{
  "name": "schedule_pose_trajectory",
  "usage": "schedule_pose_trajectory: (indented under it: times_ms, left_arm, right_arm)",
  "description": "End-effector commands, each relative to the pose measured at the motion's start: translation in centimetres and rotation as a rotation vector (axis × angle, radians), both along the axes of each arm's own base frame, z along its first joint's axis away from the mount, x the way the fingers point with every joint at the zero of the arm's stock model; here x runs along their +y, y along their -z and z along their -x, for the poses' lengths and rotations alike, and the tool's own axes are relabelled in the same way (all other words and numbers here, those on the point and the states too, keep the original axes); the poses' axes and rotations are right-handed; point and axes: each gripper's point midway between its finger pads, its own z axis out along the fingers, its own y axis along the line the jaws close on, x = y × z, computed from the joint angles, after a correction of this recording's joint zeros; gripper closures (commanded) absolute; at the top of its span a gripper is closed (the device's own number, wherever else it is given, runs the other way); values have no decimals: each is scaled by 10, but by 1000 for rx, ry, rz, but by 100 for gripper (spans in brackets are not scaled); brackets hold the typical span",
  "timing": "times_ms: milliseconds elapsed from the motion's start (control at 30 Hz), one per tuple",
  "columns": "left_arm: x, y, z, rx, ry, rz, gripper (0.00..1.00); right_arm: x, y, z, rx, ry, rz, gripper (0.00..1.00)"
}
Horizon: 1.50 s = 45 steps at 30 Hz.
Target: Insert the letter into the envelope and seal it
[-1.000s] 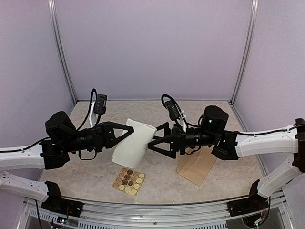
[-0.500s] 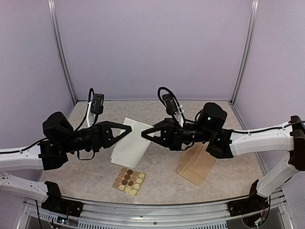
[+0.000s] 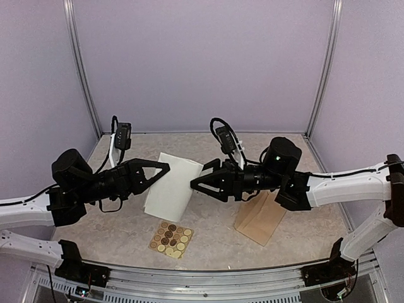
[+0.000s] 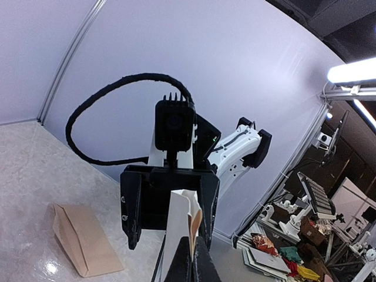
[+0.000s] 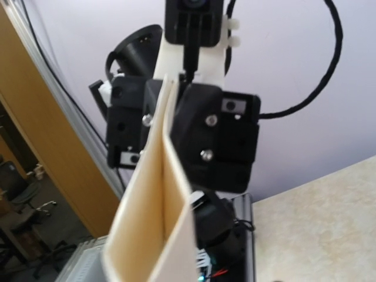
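Note:
The letter [image 3: 170, 188] is a folded sheet with its white back outward, held up off the table between the two arms. My left gripper [image 3: 166, 168] is shut on its upper left edge; the left wrist view shows the fingers [image 4: 191, 258] pinched on the fold of the letter [image 4: 179, 229]. My right gripper [image 3: 192, 184] is open, and its jaws stand on either side of the letter's right edge [image 4: 170, 232]. The right wrist view shows the cream letter [image 5: 155, 223] edge-on in front of my left gripper. The tan envelope [image 3: 260, 218] lies flat under the right arm and also shows in the left wrist view [image 4: 82, 238].
A small tan sheet of round stickers [image 3: 171, 239] lies on the marbled table [image 3: 208, 233] near the front, below the letter. Lilac walls with metal corner posts [image 3: 82, 69] close the back and sides.
The left gripper has drawn back a little to the left with the letter. The right gripper has closed at the letter's right edge and is opening again.

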Motion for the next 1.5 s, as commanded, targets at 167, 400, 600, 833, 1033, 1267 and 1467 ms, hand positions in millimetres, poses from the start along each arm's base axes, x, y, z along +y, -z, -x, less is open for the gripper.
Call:
schedule_pose_trajectory:
  times_ms: [167, 400, 600, 833, 1033, 1267, 1467]
  left_arm:
    - [6, -6, -3, -20, -37, 39, 100]
    - [9, -4, -7, -11, -68, 36, 100]
    - [11, -3, -10, -5, -88, 35, 100]
    - [12, -4, -12, -4, -94, 42, 100]
    - [13, -4, -13, -4, -99, 46, 100]
    - [16, -4, -15, -3, -115, 48, 100]
    - [17, -5, -16, -3, -118, 52, 100]
  right_arm:
    - [8, 9, 10, 22, -73, 6, 50]
    - [3, 14, 6, 24, -28, 13, 100]
    - [4, 21, 4, 34, -22, 37, 87]
    - [15, 22, 18, 32, -99, 33, 46]
    - [23, 27, 25, 42, -134, 41, 65]
    - [19, 33, 23, 53, -104, 51, 100]
    - [25, 43, 28, 71, -138, 76, 53]
